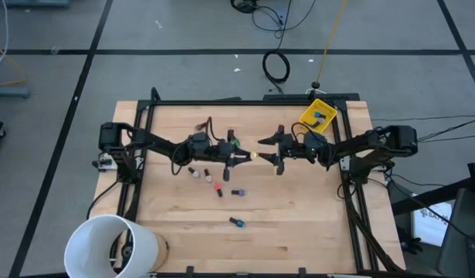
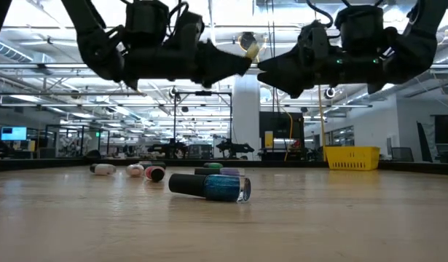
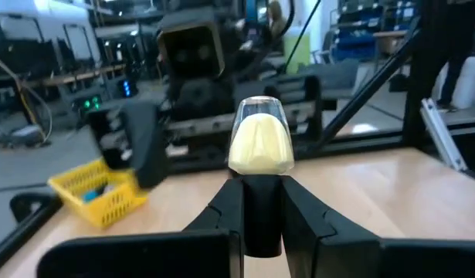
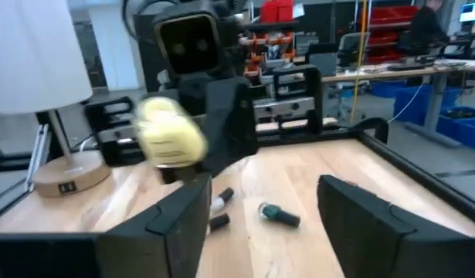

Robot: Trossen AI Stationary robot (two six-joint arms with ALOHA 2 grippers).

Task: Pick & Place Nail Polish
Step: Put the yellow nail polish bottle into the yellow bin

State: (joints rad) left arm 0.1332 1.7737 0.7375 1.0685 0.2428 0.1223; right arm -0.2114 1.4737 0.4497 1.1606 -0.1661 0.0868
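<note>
My left gripper (image 1: 247, 157) hangs level above the table's middle, shut on a pale yellow nail polish bottle (image 3: 259, 143) with a dark cap. My right gripper (image 1: 271, 153) faces it from the right, open, with its fingertips just short of the bottle (image 4: 169, 139) and nothing between them. Several more nail polish bottles lie on their sides on the wood below: a pale one (image 1: 196, 173), a red one (image 1: 218, 189), a purple one (image 1: 238, 192) and a blue-green one (image 2: 216, 186) nearest the front. My left gripper pinches the bottle's dark cap (image 3: 262, 207) between its two fingers. The fingers come level from the table's left and lie along the bottle. The pale body (image 2: 249, 45) sticks out past the fingertips toward the right gripper, lifted clear of the table.
A yellow bin (image 1: 317, 116) sits at the table's far right corner with small things in it. A large white lamp (image 1: 113, 245) stands at the near left corner. A black frame (image 1: 353, 193) runs round the table's edges. Bare wood lies near the front right.
</note>
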